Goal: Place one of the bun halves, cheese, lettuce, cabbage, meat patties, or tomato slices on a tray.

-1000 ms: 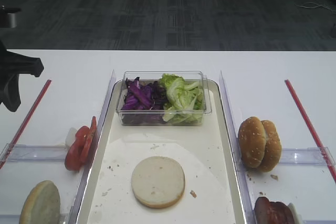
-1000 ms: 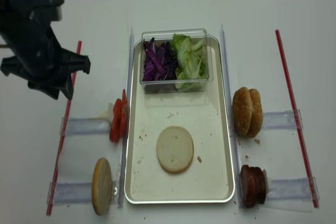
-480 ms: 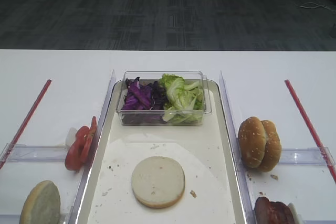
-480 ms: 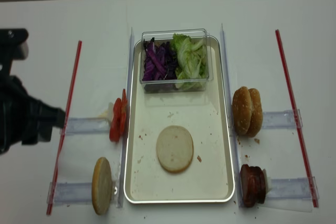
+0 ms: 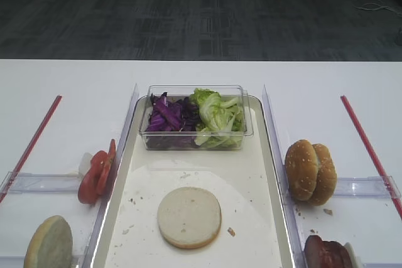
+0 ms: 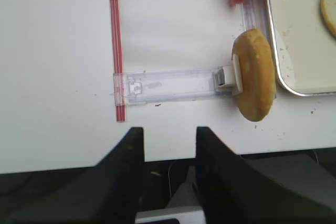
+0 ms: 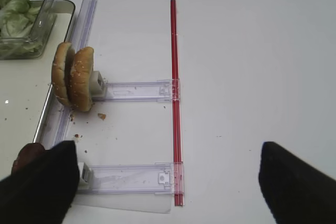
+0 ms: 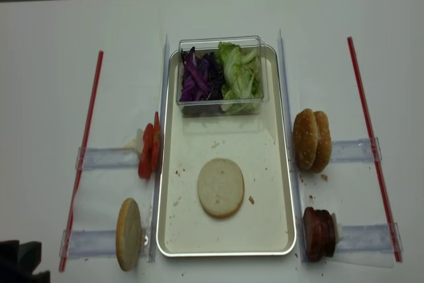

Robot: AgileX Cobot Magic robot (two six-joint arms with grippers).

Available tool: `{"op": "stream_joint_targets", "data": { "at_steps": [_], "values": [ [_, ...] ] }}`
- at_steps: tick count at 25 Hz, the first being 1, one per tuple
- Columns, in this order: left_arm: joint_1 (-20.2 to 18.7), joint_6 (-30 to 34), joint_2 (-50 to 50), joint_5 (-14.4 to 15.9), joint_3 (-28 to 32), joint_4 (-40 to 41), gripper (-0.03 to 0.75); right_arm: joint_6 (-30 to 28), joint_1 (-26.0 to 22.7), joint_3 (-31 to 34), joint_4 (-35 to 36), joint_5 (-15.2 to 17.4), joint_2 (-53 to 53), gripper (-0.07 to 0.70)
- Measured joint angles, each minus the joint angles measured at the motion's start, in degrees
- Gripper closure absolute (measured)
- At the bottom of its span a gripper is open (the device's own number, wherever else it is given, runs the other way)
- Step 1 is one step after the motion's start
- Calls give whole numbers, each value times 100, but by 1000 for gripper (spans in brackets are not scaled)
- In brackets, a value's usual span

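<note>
Left gripper (image 6: 169, 145): fingers apart, holding nothing, at the near table edge. Domed bun half (image 8: 128, 234) and tomato slices (image 8: 148, 150) left of tray (image 8: 278, 183). Flat bun bottom (image 8: 220, 187) lying on tray floor. Right gripper (image 7: 168, 182): fingers spread wide, empty.

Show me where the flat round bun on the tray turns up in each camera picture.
Exterior high: flat bun bottom, low centre, lying on the tray.
Exterior high (realsense): bun bottom, centre of the tray.
Right wrist: not in it.
Left wrist: only its edge, top right.
Shared landmark: the tray's silver rim.
</note>
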Motion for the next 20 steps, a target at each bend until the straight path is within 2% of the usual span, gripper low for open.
{"op": "stream_joint_targets", "data": {
  "at_steps": [3, 10, 16, 20],
  "values": [
    [0, 0, -721, 0, 271, 65, 482, 0, 0, 0, 0, 0, 0, -62],
    [0, 0, -1942, -25, 329, 208, 483, 0, 0, 0, 0, 0, 0, -62],
    [0, 4, -2449, -282, 491, 285, 485, 0, 0, 0, 0, 0, 0, -62],
    [0, 115, -2476, -339, 542, 218, 503, 0, 0, 0, 0, 0, 0, -62]
  ]
}}
